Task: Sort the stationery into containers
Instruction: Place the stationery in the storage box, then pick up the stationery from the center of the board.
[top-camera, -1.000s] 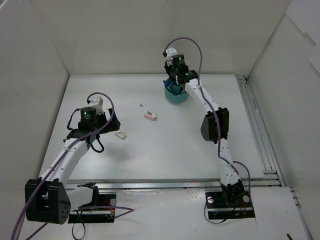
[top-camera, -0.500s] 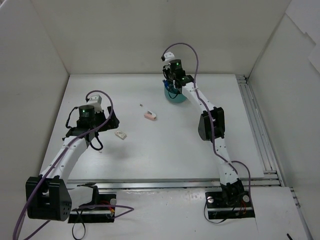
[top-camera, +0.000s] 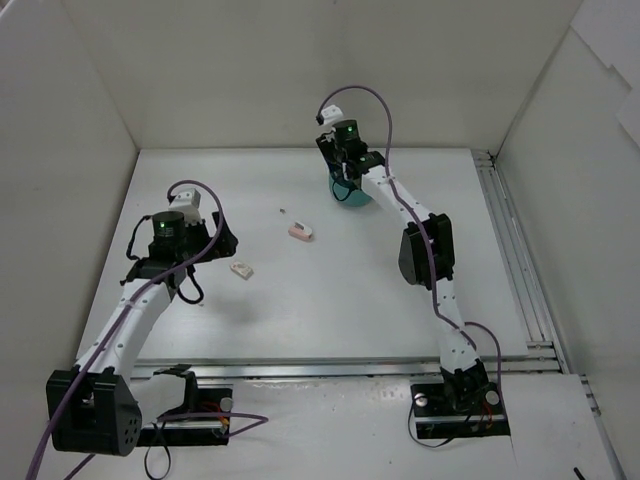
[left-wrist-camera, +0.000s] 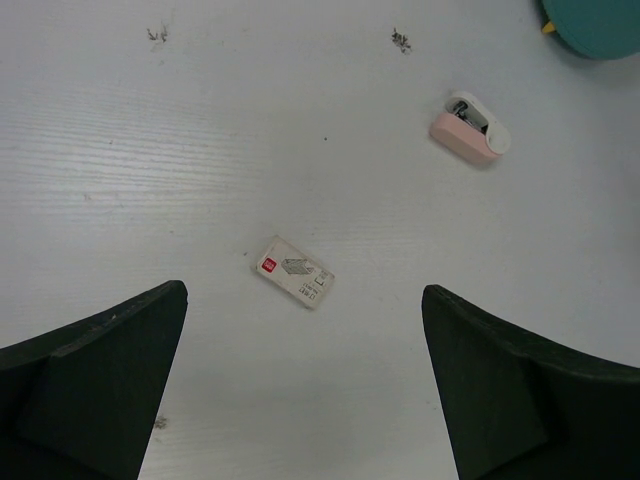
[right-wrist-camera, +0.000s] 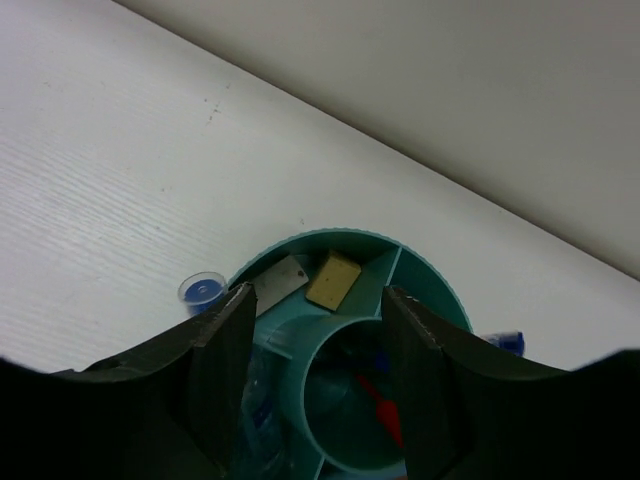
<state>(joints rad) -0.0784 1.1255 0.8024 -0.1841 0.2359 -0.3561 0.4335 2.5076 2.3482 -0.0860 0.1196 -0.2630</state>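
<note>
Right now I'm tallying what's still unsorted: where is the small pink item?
The pink item lies loose on the table, centre of the top view, near-left of the teal cup and far-right of the white labelled piece.

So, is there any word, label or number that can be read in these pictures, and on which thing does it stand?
White item: a red mark and grey print, too small to read.
Pink item: no text to be seen.
Cup: no text to be seen.
No text can be read anywhere.
</note>
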